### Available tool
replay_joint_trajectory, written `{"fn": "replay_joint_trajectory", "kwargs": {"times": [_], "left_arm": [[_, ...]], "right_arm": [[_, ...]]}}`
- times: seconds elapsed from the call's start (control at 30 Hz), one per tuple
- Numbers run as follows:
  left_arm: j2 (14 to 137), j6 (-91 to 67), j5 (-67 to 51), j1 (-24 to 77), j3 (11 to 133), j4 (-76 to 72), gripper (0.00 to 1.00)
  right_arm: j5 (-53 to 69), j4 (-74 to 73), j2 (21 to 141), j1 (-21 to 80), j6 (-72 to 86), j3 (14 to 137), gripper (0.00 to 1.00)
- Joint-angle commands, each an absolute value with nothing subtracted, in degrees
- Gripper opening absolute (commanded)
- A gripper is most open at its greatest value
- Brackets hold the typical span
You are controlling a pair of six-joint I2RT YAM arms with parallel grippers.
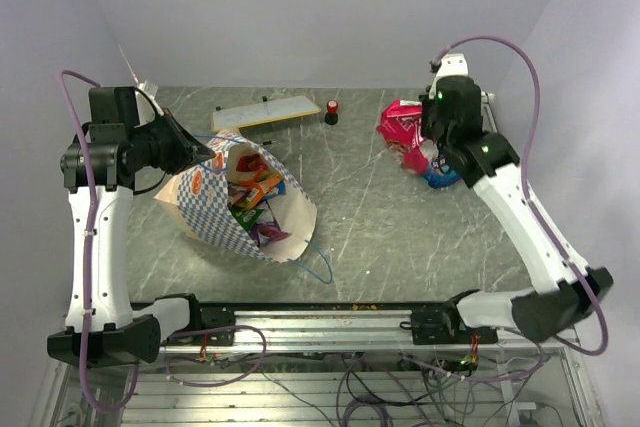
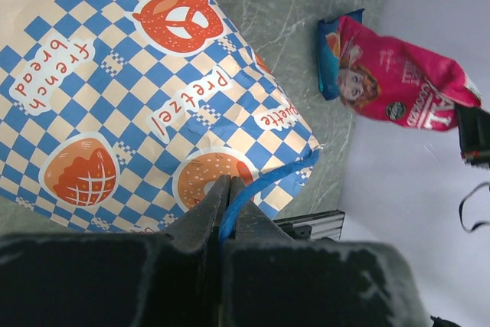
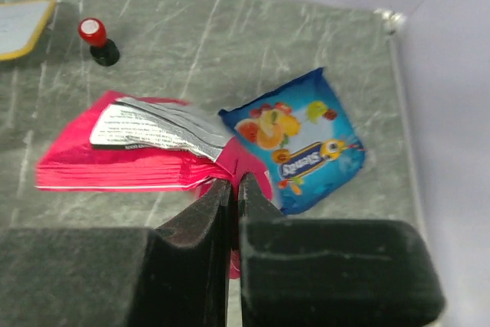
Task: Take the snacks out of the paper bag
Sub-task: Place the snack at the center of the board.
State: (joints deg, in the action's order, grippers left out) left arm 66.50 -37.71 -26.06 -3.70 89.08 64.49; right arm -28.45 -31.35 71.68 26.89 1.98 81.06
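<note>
The paper bag (image 1: 212, 215) lies on its side on the left, mouth facing the front right, with orange, green and magenta snacks (image 1: 255, 197) showing inside. My left gripper (image 1: 205, 153) is shut on the bag's blue cord handle (image 2: 264, 180) at the upper rim; the left wrist view shows the checkered side (image 2: 138, 89). My right gripper (image 3: 234, 181) is shut on a corner of a magenta-red packet (image 3: 115, 166) at the back right, also in the top view (image 1: 402, 127). A blue packet (image 3: 302, 143) lies on the table below it, also in the top view (image 1: 441, 176).
A flat white yellow-edged board (image 1: 265, 112) lies at the back centre, with a small red-and-black knob (image 1: 331, 111) to its right. The bag's other blue handle (image 1: 318, 263) trails on the table near the front rail (image 1: 320, 322). Walls stand close at back and right.
</note>
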Motion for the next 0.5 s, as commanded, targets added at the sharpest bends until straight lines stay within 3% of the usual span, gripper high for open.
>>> {"fn": "replay_joint_trajectory", "kwargs": {"times": [0.0, 0.17, 0.47], "left_arm": [[65.8, -37.3, -26.9, -4.0, 88.4, 62.1, 0.07], [65.1, -37.3, -28.7, -4.0, 86.2, 60.6, 0.07], [66.2, -33.9, -31.1, -3.9, 88.0, 62.7, 0.07]], "right_arm": [[-13.7, -32.6, 78.3, 19.7, 16.5, 88.3, 0.0], [-7.5, -26.0, 84.4, 13.9, 30.8, 90.3, 0.0], [-10.8, -9.6, 92.9, 9.6, 52.1, 90.2, 0.0]]}}
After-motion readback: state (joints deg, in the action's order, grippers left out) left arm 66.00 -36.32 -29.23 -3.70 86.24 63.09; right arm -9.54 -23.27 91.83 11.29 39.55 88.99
